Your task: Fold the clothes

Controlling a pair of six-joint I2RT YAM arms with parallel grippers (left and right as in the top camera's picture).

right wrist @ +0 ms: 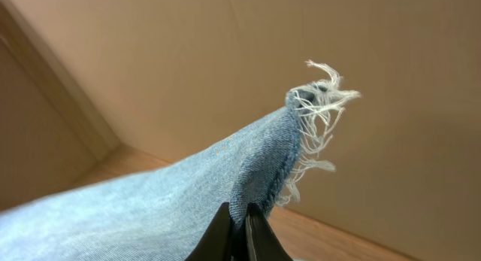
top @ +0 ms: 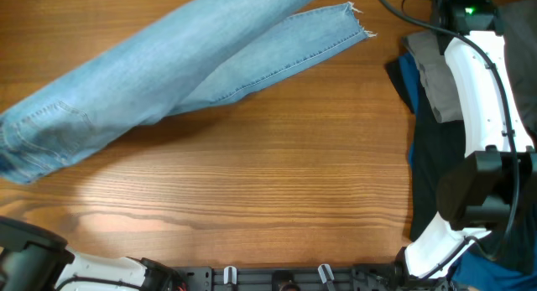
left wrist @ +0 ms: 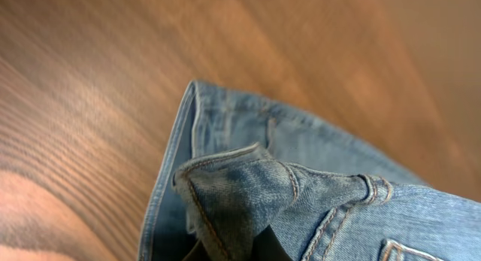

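Note:
The light blue jeans [top: 168,73] are held up diagonally over the wooden table [top: 252,182], waist at the left edge and legs toward the top right. One leg ends in a frayed hem [top: 348,23] on the table. The other leg runs out of the overhead view at the top. In the left wrist view my left gripper [left wrist: 248,250] is shut on a fold of the waistband [left wrist: 248,186]. In the right wrist view my right gripper [right wrist: 239,231] is shut on the denim just below a frayed ankle hem [right wrist: 319,95], held above the table. Neither gripper's jaws show in the overhead view.
A pile of other clothes lies at the right side of the table: a grey piece [top: 432,69], a blue piece [top: 407,81] and black cloth [top: 432,174]. The white right arm [top: 478,81] stretches over that pile. The left arm's base [top: 33,257] sits at the bottom left.

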